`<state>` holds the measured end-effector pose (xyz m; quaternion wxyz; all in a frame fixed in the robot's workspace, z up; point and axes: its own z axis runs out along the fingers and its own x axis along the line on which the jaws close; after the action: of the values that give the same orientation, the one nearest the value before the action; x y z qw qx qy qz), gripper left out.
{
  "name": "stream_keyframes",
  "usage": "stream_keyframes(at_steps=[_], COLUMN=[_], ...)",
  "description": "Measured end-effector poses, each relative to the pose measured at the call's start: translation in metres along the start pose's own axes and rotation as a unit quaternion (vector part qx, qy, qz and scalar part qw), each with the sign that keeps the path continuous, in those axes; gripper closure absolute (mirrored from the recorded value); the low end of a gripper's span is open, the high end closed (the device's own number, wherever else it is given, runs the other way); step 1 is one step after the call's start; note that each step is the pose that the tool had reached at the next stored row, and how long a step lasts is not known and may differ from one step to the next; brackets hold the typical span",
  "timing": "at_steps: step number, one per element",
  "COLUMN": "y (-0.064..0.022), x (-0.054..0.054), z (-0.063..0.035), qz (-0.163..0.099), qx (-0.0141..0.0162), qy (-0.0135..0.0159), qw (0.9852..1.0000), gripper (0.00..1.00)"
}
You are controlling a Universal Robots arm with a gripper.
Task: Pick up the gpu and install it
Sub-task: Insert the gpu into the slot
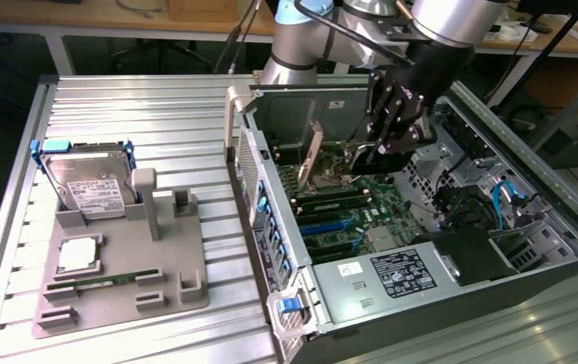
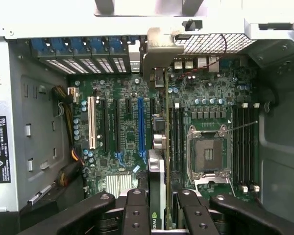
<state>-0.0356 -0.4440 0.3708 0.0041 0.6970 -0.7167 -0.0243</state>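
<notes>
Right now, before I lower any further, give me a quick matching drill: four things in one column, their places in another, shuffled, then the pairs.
Things:
1. gpu
2. hard drive
3. RAM stick
4. gripper

Places:
A. lying flat in a slot of the grey holder, near its front
B. inside the open case, above the motherboard
C. standing upright at the back of the grey holder
D. held on edge between the fingers, inside the case

Pairs: 1-D, 2-C, 3-A, 4-B
</notes>
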Motion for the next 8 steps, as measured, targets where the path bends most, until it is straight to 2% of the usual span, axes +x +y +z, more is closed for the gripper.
stream_keyframes(at_steps=[8], y=[-0.0005], x=[0.005], z=[0.0162], qz=[0.003], qx=[0.0001], qy=[-0.0001], qw=[1.0], gripper=[0.73])
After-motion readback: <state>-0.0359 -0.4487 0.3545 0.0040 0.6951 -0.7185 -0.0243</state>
